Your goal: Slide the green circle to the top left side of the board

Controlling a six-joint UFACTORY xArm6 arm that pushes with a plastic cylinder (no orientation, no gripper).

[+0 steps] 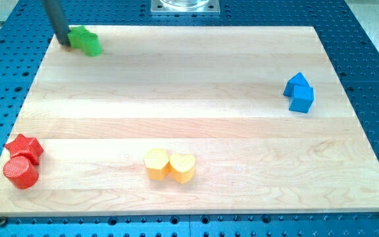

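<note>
Two green blocks sit together at the board's top left: one (79, 36) nearer the rod and one (92, 45) just to its lower right. Which one is the circle I cannot tell. My tip (66, 45) is at the left edge of the green pair, touching or almost touching it. The dark rod rises from there to the view's top edge.
A red star-like block (25, 147) and a red cylinder (21, 172) sit at the bottom left. A yellow hexagonal block (156, 163) and a yellow heart (183, 168) are at bottom centre. Two blue blocks (299, 92) sit at the right. The wooden board (189, 99) lies on a blue perforated table.
</note>
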